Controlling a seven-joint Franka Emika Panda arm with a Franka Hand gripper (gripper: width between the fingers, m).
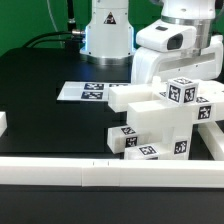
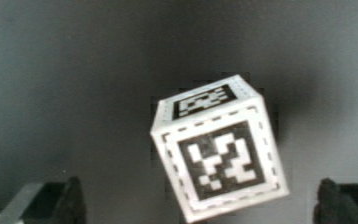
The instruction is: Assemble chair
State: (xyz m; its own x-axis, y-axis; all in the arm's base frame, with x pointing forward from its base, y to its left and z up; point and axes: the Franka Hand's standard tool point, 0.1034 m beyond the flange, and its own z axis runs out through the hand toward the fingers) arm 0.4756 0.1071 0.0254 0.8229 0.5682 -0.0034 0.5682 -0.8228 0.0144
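1. Nearest to the camera in the exterior view is a long low white border rail (image 1: 60, 168), which runs along the front edge of the black desk (image 1: 40, 100).
2. Just behind this rail, near the front right corner of the desk, stands the chair (image 1: 160, 120): chunky white pieces, which look joined into one cluster. I count about ten black-and-white tags on it.
3. One marker board (image 1: 84, 91) lies flat on the desk behind the chair, toward the robot base (image 1: 107, 35). It carries several tags.
4. One white arm (image 1: 175, 45) reaches down behind the chair at the right side of the desk.
5. In the wrist view, one tilted white post (image 2: 220, 150) with a tag on its end and another on its side is seen below the gripper (image 2: 201, 203).
6. The two dark fingers (image 2: 48, 203) are spread wide apart. They hold nothing, and the post stands between them without touching either one.
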